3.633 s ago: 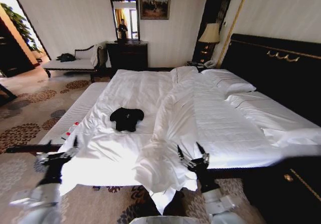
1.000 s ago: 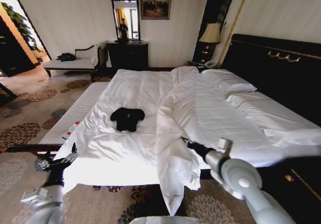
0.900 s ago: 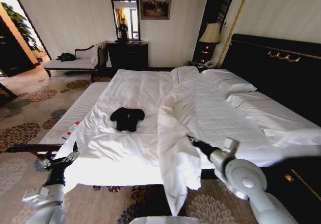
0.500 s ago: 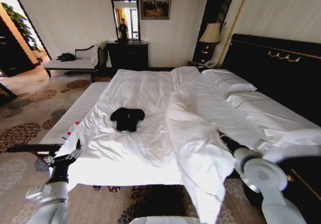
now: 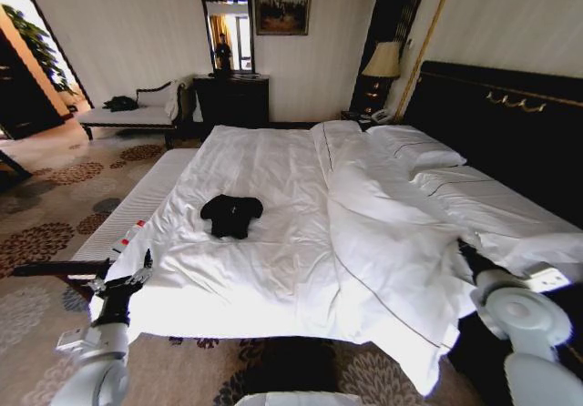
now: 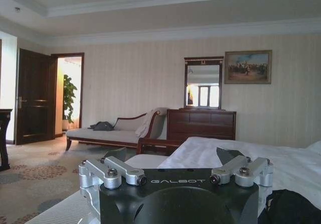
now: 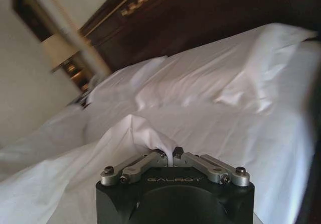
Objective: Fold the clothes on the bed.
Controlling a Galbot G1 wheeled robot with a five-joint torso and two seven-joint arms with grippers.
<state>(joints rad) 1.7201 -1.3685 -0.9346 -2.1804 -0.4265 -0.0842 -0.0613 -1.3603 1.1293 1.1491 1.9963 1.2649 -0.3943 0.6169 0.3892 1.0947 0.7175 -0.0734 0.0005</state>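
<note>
White bedding covers most of the head view; the bed (image 5: 264, 165) runs from the near edge up to a tall dark headboard (image 5: 510, 124) on the right, with pillows (image 5: 414, 147) lying along it; the black T-shirt (image 5: 231, 215) lies spread out on the duvet on the left half of the bed, well apart from both grippers, and it sits in the same spot as in the earlier pictures.

White duvet (image 5: 392, 242) has changed most; a few seconds ago it was bunched in a ridge down the middle of the bed with a corner hanging off the near edge; now it is drawn over to the right half, while still covering the bed beside the shirt.

Right gripper (image 7: 172, 156) has swung from the near middle of the bed out to the right edge; in its wrist view the fingertips are pressed together on a peak of duvet cloth, pinching it; in the head view only the arm's round joint (image 5: 524, 315) is clear at the bed's right edge.

Left gripper (image 5: 123, 283) hovers off the near left corner of the bed, much where it was before; its fingers (image 6: 120, 170) are spread apart with nothing between them; in the left wrist view a dark bit of the shirt shows just beyond it.

Beyond the bed stand a bench (image 5: 137, 115), a dark dresser (image 5: 232, 101) and a mirror (image 5: 227, 28).
</note>
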